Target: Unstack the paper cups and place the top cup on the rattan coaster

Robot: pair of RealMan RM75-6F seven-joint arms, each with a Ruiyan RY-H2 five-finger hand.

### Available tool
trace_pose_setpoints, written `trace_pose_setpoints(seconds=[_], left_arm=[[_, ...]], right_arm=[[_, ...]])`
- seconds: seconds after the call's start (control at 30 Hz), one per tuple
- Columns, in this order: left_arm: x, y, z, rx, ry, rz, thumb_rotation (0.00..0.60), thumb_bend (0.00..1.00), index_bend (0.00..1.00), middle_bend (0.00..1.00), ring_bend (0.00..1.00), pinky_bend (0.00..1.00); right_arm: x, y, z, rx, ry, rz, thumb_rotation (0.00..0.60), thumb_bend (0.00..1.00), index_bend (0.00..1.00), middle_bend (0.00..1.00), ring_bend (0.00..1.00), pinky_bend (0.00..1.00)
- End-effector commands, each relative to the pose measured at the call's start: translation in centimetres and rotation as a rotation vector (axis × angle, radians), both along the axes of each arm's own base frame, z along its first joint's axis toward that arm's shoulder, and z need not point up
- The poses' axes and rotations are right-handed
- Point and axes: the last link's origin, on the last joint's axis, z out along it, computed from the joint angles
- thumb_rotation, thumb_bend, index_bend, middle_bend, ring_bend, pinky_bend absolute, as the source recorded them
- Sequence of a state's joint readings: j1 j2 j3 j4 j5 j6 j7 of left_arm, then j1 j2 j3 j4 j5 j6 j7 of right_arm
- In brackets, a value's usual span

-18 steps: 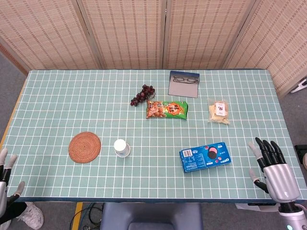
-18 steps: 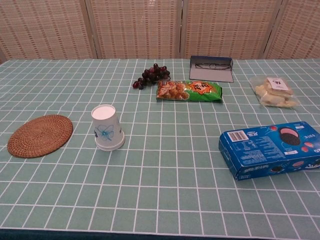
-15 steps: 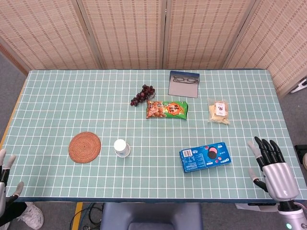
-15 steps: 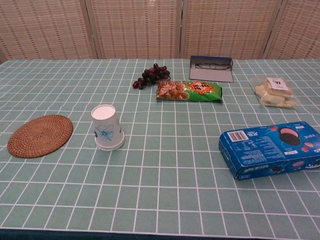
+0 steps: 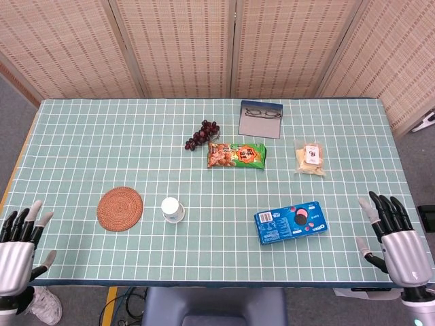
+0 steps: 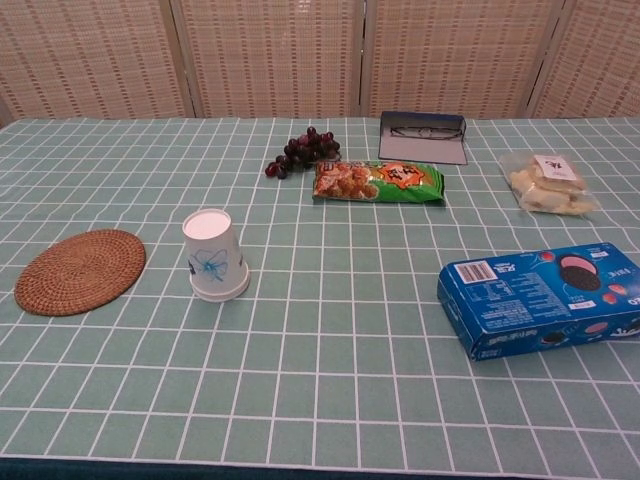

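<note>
Since the earlier frames, the left robot hand (image 5: 16,252) has been raised further into the head view at the near left corner of the desk (image 5: 81,136), and it is now shown more fully, fingers spread and nothing held. The right robot hand (image 5: 396,239) has stayed at the near right edge; it too is seen with fingers wide apart and empty. Neither robot hand is shown in the chest view, and neither is touching any object.

The paper cups (image 5: 172,208) are found standing upside down as one stack, ahead and to the right of the left robot hand, well apart from it. The rattan coaster (image 5: 120,208) lies just beside the stack, on the side nearer the left robot hand, and is bare. The blue biscuit box (image 5: 291,221) lies to the left of the right robot hand, near but not touched.

It is judged that unstacking has not been begun and that the left robot hand is being brought up for an approach to the cups
</note>
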State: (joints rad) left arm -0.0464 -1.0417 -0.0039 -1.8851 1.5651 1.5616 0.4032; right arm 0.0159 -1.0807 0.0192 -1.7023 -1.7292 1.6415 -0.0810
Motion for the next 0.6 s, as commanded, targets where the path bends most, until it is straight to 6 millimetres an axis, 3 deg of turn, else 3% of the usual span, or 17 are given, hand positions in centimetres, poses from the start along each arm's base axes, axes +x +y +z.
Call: trace_pose_setpoints(seconds=[0.03, 0.27, 0.6], left_arm=[[3.2, 3.7, -0.5, -0.154, -0.008, 0.022, 0.600, 0.30, 0.16, 0.00, 0.00, 0.00], [7.5, 7.0, -3.0, -0.353, -0.023, 0.033, 0.600, 0.30, 0.18, 0.00, 0.00, 0.00], [11.7, 10.5, -6.9, -0.434, 0.051, 0.047, 0.600, 0.30, 0.17, 0.00, 0.00, 0.00]], right_arm=[[-0.2, 0.0, 0.4, -0.005, -0.008, -0.001, 0.600, 0.33, 0.06, 0.00, 0.00, 0.00], [-0.7, -0.5, 1.0, 0.011, -0.037, -0.019, 0.600, 0.33, 0.06, 0.00, 0.00, 0.00], [-1.0, -1.0, 1.5, 0.039, -0.069, -0.023, 0.600, 0.33, 0.06, 0.00, 0.00, 0.00]])
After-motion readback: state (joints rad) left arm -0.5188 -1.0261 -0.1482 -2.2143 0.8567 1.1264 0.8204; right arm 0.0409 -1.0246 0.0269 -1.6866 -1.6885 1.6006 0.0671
